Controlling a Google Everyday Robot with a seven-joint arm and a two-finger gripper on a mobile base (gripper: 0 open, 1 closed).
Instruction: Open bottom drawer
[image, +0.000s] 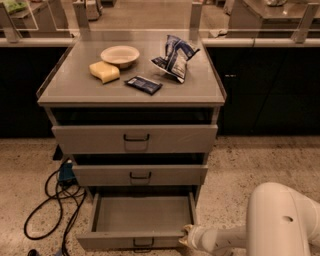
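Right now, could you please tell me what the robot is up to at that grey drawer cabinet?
The robot's white arm reaches in from the lower right, with its gripper at the right front corner of the bottom drawer. That drawer is pulled well out, while the middle drawer and top drawer sit further in. A bowl, a yellow sponge, a chip bag and a dark packet lie on top.
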